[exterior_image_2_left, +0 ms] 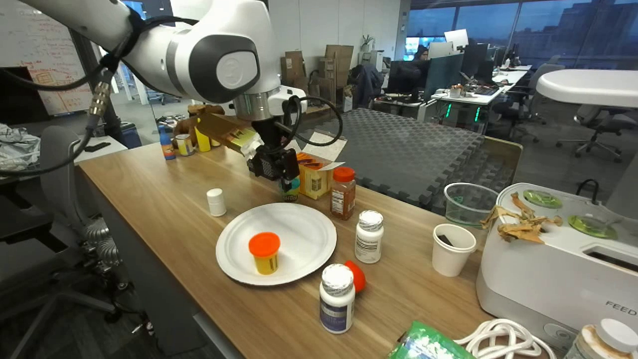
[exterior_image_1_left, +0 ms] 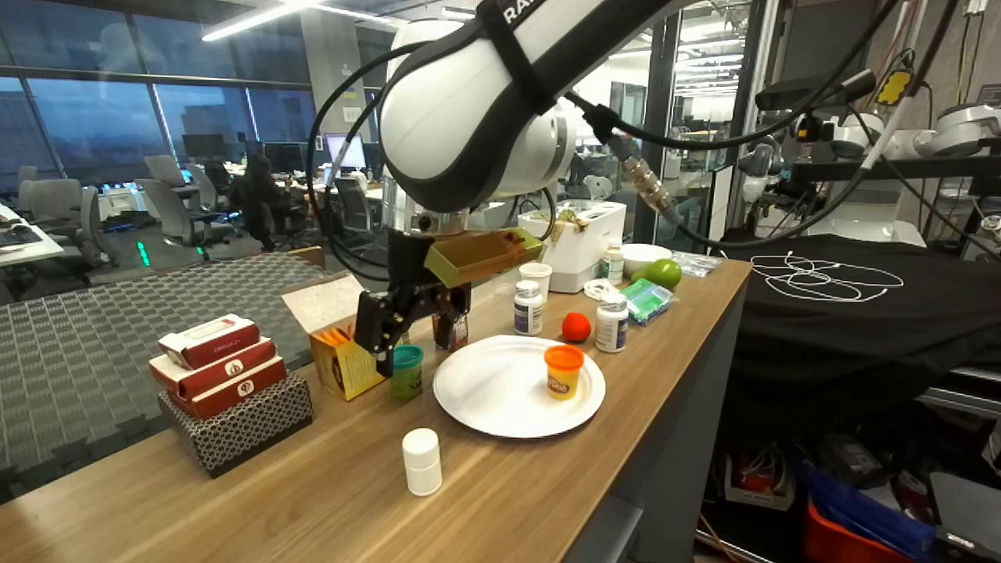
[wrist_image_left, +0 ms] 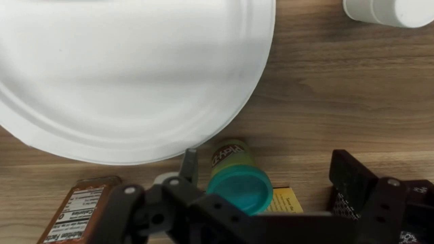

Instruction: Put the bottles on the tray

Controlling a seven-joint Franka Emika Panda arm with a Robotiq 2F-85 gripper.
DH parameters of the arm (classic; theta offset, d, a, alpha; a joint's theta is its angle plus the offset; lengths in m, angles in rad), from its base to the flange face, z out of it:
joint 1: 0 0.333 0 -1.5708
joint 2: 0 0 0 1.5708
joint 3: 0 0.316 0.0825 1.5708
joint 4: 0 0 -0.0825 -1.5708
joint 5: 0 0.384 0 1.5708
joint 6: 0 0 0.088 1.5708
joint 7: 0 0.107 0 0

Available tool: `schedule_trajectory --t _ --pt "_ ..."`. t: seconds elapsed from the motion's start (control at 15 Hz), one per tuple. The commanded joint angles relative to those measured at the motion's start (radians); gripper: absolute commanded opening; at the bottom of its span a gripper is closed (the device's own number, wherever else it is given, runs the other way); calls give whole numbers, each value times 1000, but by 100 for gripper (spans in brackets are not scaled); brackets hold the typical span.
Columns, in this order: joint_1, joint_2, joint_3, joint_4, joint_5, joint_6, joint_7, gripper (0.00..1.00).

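White bottle (exterior_image_1_left: 422, 463): stands upright on the worktop (exterior_image_1_left: 258, 512), white all over.
Red boxes (exterior_image_1_left: 227, 369): three in a pile on a black-and-white box (exterior_image_1_left: 242, 426); the top one says "OMEGA".
Plate (exterior_image_1_left: 493, 395): big, round and white, flat on the worktop near the white bottle.
Orange tub (exterior_image_1_left: 563, 372): stands upright on the plate; yellow sides, orange lid, and "Doh" on its badge.
Green tub (wrist_image_left: 239, 188): stands on the worktop just beside the plate; blue-green lid, reads "Play-D" in the wrist view.
Hand (wrist_image_left: 264, 155): fingers spread wide, not gripping. In the wrist view the green tub shows between them, closer to one finger. I cannot tell if they touch it.
Arm (exterior_image_1_left: 453, 109): the letters "RA" show on it in an exterior view.
Yellow box (exterior_image_1_left: 361, 369): just beside the green tub, flap up, orange bits inside; words too blurry to read.
Brown jar (wrist_image_left: 76, 217): stands on the worktop near the plate, red lid. "Nutrition Facts" and "Calories" read upside down in the wrist view.
Labelled bottles (exterior_image_1_left: 611, 324): two, white, upright on the worktop past the plate; print too small to read.
White machine (exterior_image_2_left: 553, 279): far back, with "FEED" on it.
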Motion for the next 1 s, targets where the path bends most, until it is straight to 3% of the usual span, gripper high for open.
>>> schedule_trajectory --t 0.0,0.4,0.47,0.53,0.93 --pt "-6 91 7 154 18 -77 -40 100" --pt "-5 173 -3 268 8 -130 -46 100" --pt "-4 183 -6 283 5 -134 -44 90" --pt "-3 193 -9 297 4 -137 -42 75" --pt "7 209 -23 335 -9 -133 -31 28"
